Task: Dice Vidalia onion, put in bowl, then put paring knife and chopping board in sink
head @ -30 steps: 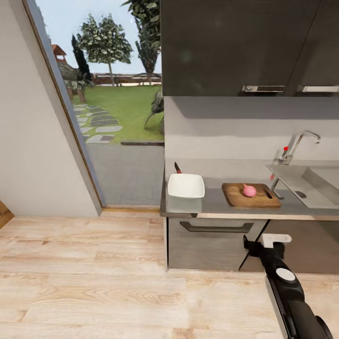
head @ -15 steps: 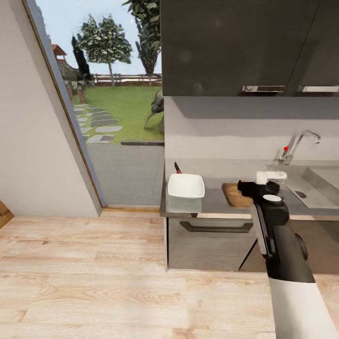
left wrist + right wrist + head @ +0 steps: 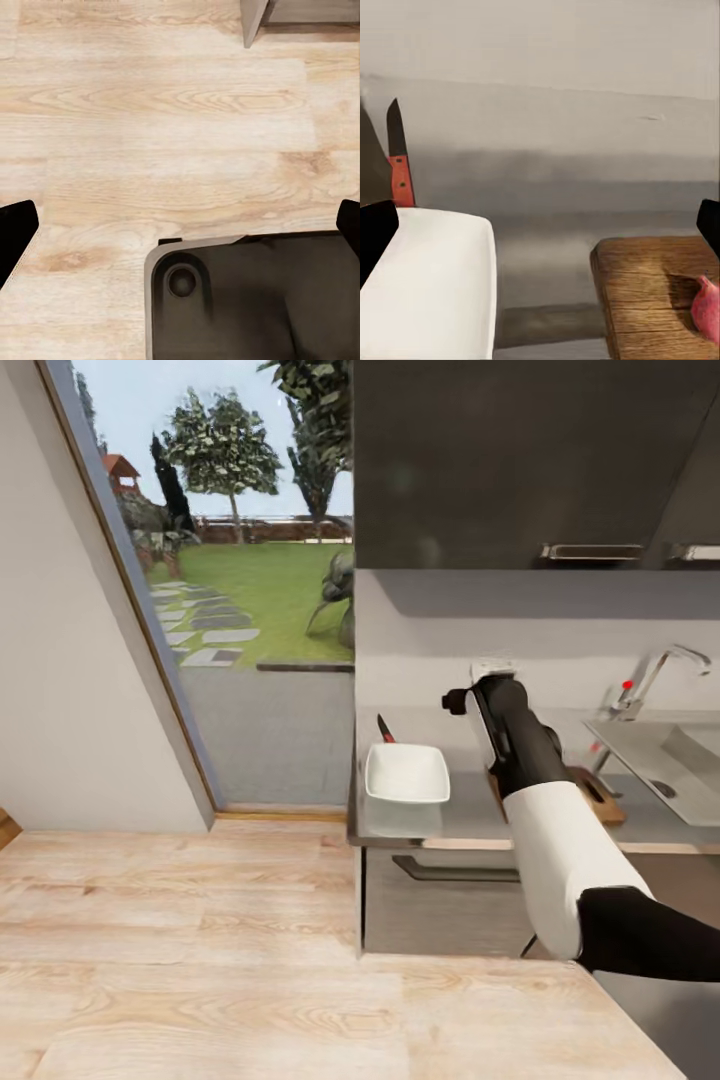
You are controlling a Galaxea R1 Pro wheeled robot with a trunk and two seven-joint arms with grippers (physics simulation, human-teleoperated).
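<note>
Presently, we record the following.

Right hand (image 3: 487, 672): raised above the table (image 3: 460, 810), over the gap between bowl and chopping board; in the right wrist view its fingertips (image 3: 376, 232) sit at opposite edges, so spread wide, gripping nothing.

Left hand (image 3: 180, 232): fingers equally spread, empty, over wooden floor (image 3: 150, 112) beside the robot's dark base (image 3: 255, 300).

Paring knife (image 3: 399, 161): behind the bowl, near the wall; whether it rests on that wall we cannot tell. Long axis runs up and away from the bowl, dark blade point uppermost, red handle nearest the bowl rim.

Bowl (image 3: 407, 773): white, at the table's left end, just in front of the knife.

Chopping board (image 3: 656, 300): right of the bowl, apart from it.

Vidalia onion (image 3: 706, 307): lies on the board, whole, undiced.

Sink (image 3: 665, 760): further right, under the tap.

Risk, in our judgement: reaching for the handle over the bowl could nudge the bowl or knock the knife flat, since the handle sits low behind the rim.
</note>
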